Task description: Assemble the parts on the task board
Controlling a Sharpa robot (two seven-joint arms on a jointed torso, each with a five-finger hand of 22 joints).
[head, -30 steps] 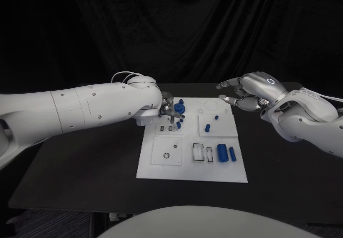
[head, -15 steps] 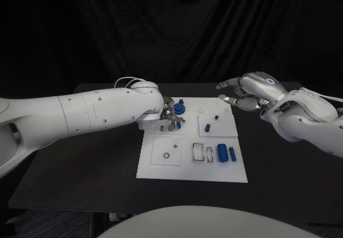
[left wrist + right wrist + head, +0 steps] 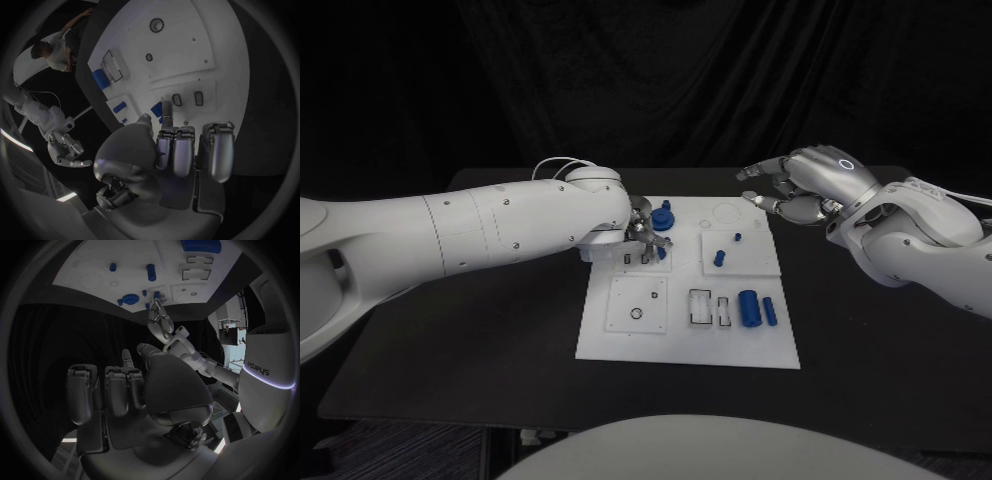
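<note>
A: What carries the things?
B: A black counter (image 3: 473, 330), seen from the head view.
A: And what lies directly on it?
B: The white task board (image 3: 689, 350), flat at the middle, its long side running away from the robot.

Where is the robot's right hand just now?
In the head view the right hand hangs above the table beyond the task board's far right corner, holding nothing, while the left hand works at the board's upper left.

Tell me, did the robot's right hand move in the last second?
No. The right hand hangs at the same spot by the far right corner of the task board, fingers curled, holding nothing.
</note>
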